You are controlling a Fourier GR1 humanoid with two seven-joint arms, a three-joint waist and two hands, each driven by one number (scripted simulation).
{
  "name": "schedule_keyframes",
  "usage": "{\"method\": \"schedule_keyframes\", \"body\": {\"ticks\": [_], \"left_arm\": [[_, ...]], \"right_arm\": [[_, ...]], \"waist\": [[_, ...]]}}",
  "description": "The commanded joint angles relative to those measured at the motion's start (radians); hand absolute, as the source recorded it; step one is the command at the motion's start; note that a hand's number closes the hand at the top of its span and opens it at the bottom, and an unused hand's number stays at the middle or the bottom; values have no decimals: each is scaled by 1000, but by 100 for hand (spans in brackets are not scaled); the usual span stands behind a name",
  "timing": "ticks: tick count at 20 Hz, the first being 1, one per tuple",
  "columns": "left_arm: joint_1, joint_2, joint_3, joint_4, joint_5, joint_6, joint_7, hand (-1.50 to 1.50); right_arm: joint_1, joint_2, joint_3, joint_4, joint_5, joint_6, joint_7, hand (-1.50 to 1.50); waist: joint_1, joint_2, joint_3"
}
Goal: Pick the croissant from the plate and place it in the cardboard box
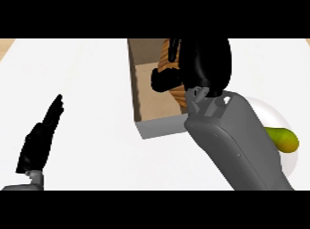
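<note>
- Across the white counter (85,89), the cardboard box (136,89) stands open, just left of the plate (277,116).
- Right hand (200,62) hangs over the box interior, fingers curled round the croissant (165,56).
- Left hand (42,136) rests at lower left, fingers straight.
- Green fruit (282,138) remains on the plate.
- Risk: releasing too near the box wall could leave the croissant perched on the rim.

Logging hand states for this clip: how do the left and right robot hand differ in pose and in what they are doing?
The left robot hand is open with straight fingers, resting over the white counter at the view's left and holding nothing. The right robot hand is curled round the croissant, over the cardboard box. The left shows little forearm; the right's grey forearm crosses the plate. Both are black.
</note>
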Motion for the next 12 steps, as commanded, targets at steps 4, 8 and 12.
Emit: {"method": "schedule_keyframes", "body": {"ticks": [4, 8, 12], "left_arm": [[8, 24, 16, -33, 9, -31, 15, 0], [-6, 32, 33, 15, 31, -58, -29, 0], [-24, -11, 7, 49, -17, -8, -33, 0]], "right_arm": [[-115, 2, -64, 406, -95, -175, -101, 150], [-147, 2, 13, 610, -137, -340, -72, 150], [-180, 2, -15, 741, -235, -430, -143, -150]], "waist": [[7, 2, 1], [26, 7, 0], [15, 6, 0]]}}
